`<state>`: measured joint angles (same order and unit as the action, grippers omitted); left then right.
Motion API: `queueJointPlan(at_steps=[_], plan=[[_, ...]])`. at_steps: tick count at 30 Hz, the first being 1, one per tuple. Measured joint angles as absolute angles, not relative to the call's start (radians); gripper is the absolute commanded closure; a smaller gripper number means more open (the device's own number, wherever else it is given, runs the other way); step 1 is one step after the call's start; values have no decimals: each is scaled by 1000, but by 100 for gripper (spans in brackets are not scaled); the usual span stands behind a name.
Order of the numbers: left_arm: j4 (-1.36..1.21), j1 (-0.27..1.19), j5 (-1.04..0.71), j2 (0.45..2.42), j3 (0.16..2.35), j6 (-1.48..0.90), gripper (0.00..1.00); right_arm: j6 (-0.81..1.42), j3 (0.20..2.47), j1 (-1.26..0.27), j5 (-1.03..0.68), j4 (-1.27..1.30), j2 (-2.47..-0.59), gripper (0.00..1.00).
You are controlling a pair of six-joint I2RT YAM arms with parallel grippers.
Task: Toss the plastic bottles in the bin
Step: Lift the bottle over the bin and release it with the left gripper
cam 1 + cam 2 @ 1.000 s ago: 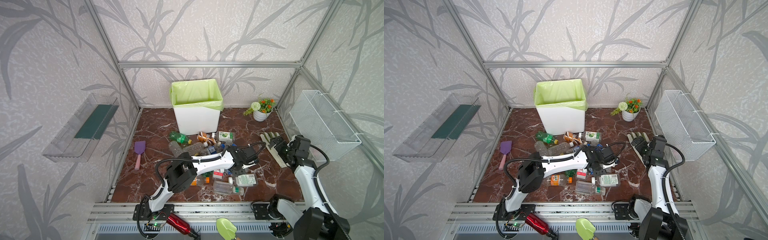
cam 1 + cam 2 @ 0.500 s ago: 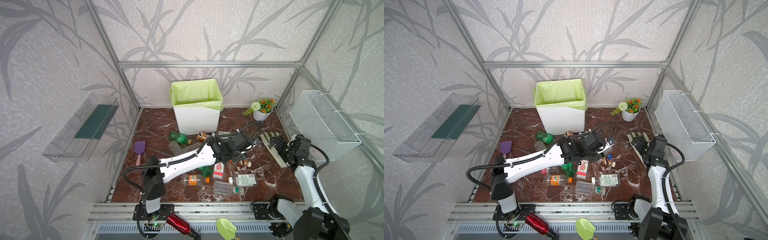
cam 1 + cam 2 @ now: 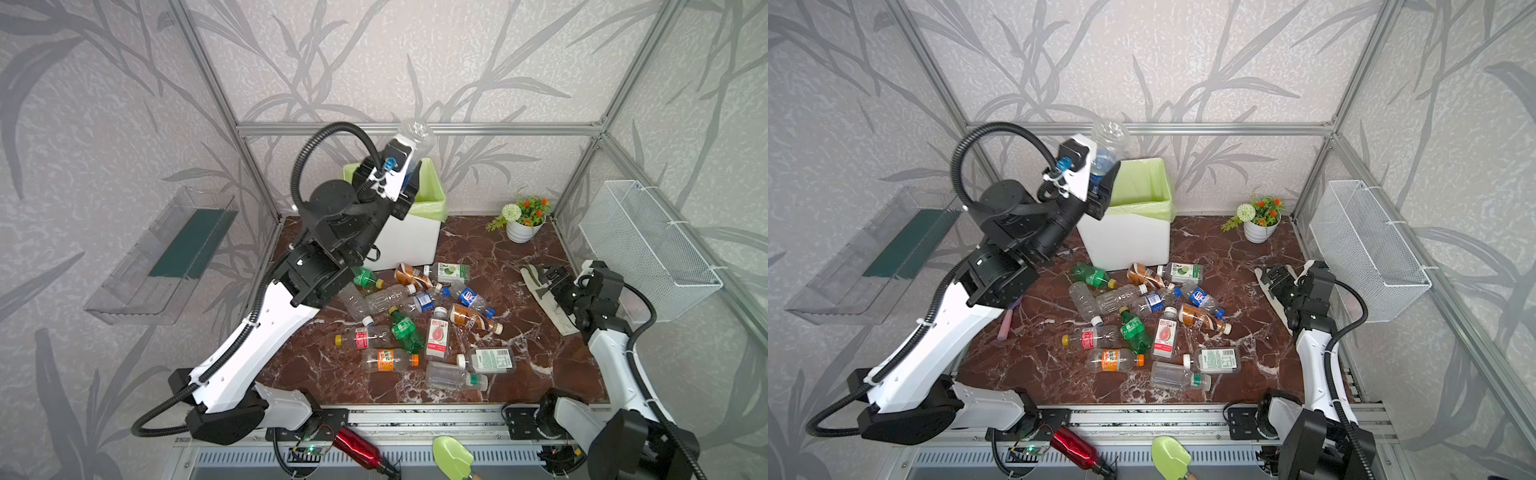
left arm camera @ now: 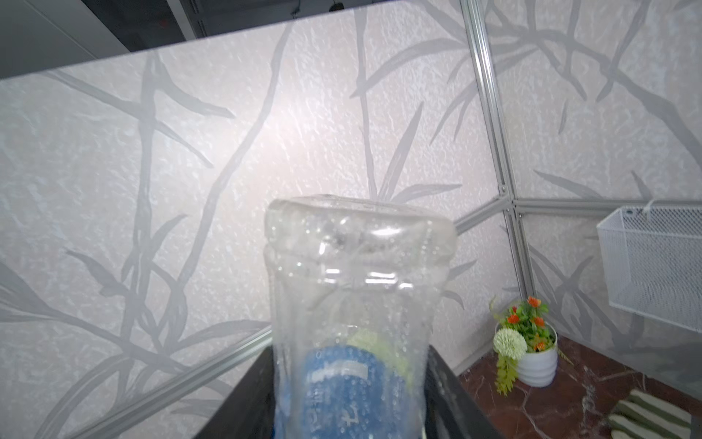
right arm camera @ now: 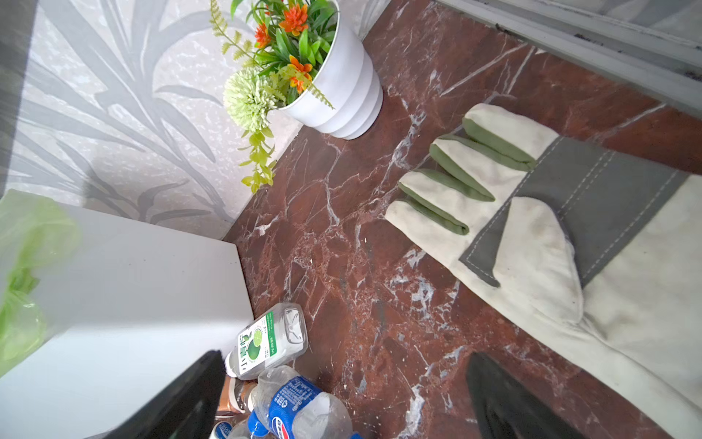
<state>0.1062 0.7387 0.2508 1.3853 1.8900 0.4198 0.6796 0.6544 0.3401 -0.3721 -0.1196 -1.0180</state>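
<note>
My left gripper (image 3: 405, 168) is raised high and shut on a clear plastic bottle (image 3: 415, 133) with a blue label, base end up. It hangs over the left part of the bin (image 3: 432, 191), a white box with a green liner. In the left wrist view the bottle (image 4: 357, 285) fills the space between the black fingers (image 4: 247, 399). Several more plastic bottles (image 3: 415, 324) lie in a pile on the marble floor in front of the bin. My right gripper (image 3: 548, 276) is open and low at the right, with nothing between its fingers (image 5: 182, 399).
A work glove (image 5: 551, 228) lies under the right gripper. A white flower pot (image 3: 521, 226) stands at the back right. A wire basket (image 3: 648, 245) hangs on the right wall and a clear tray (image 3: 166, 253) on the left. A red metal bottle (image 3: 357, 449) lies by the front rail.
My left arm has swung up from the bottle pile to over the bin, carrying the clear bottle. The right arm has moved only slightly.
</note>
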Motion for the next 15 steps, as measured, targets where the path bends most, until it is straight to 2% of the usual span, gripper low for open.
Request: queueJointPlan(at_steps=[4, 7, 11, 13, 15], plan=[[78, 577, 175, 1499, 2029, 311, 42, 682, 655, 336, -379, -115, -1017, 0], [143, 453, 78, 1686, 2200, 170, 44, 681, 655, 334, -379, -116, -1013, 0], [340, 371, -35, 2016, 2448, 34, 26, 674, 665, 334, -377, -128, -1005, 1], [424, 363, -70, 2120, 2473, -4, 3, 667, 678, 334, -375, -140, -1001, 1], [503, 367, -84, 2181, 2467, -34, 1, 662, 689, 334, -374, -143, -997, 1]])
